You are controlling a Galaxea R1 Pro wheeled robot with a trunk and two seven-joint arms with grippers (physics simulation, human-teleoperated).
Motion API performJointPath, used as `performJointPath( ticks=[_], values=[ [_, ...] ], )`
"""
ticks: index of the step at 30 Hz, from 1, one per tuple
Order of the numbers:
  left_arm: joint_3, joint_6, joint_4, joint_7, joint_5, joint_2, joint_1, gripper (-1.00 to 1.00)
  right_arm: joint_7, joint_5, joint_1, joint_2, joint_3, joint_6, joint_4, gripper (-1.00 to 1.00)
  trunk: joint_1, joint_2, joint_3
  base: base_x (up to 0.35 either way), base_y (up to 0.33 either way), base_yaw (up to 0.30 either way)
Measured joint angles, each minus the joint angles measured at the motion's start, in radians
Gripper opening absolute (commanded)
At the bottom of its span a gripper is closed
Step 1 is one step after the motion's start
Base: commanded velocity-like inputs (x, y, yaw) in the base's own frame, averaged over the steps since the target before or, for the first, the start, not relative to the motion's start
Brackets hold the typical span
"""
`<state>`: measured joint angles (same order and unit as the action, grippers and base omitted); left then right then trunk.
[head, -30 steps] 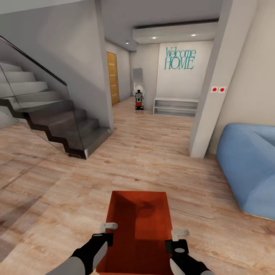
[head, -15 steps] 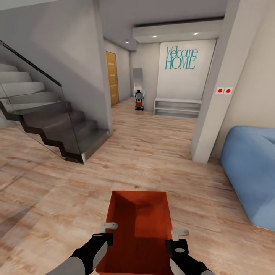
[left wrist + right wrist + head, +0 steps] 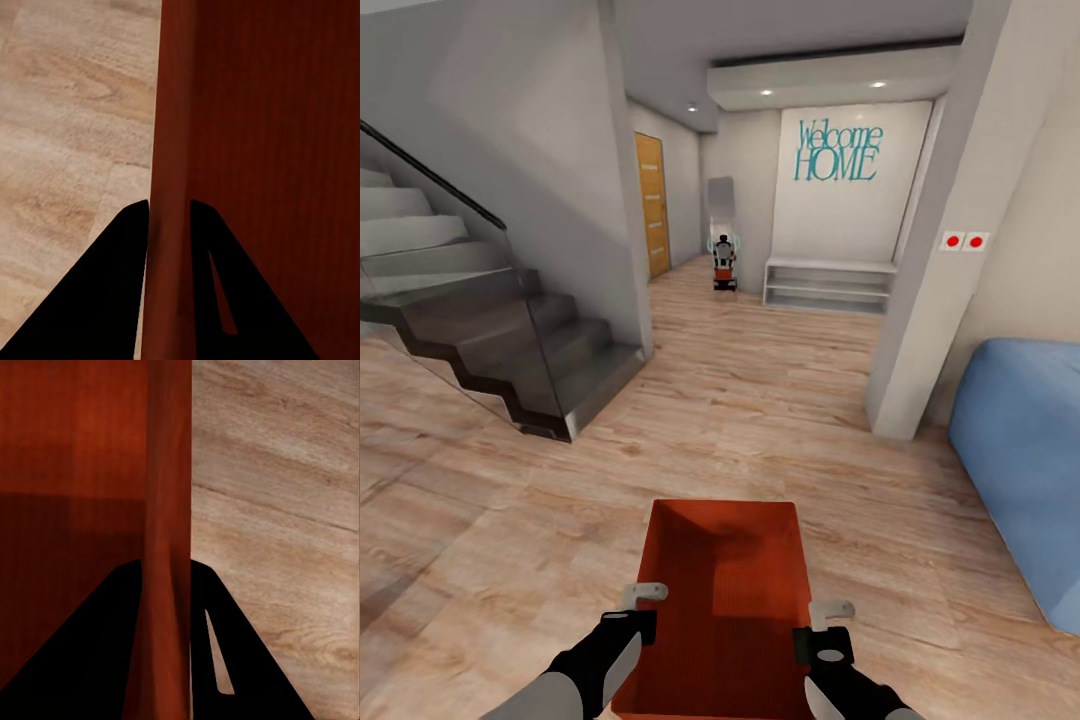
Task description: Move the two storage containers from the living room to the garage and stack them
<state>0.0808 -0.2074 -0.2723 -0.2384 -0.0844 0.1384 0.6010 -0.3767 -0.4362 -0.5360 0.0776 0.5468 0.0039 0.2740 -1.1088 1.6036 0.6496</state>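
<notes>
- Orange-red ribbed plastic storage container (image 3: 725,600) is carried low in front of me, between my two arms, above the light wood plank floor (image 3: 780,400).
- My left gripper (image 3: 628,605) has its jaws pinching the left wall of the container; my right gripper (image 3: 826,622) pinches the right wall.
- I judge the task as early: one container is on its way, I am not yet in the garage, and nothing is stacked.
- From the head view I see the dark staircase (image 3: 500,340), the blue sofa (image 3: 1020,450) and an orange wood door (image 3: 652,205) far ahead.
- Each wrist view gives me what the head view cannot: the thin wall (image 3: 171,187) seated between the black fingers (image 3: 112,300).
</notes>
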Motion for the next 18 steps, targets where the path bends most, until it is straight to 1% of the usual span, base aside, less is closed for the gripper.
performJointPath(
  ticks=[18],
  values=[
    [0.001, 0.000, 0.000, 0.000, -0.001, 0.000, 0.000, -1.00, 0.000, 0.000, 0.000, 0.000, 0.000, 0.000, 0.000, -1.00, 0.000, 0.000, 0.000, 0.322, 0.000, -0.006]
  ],
)
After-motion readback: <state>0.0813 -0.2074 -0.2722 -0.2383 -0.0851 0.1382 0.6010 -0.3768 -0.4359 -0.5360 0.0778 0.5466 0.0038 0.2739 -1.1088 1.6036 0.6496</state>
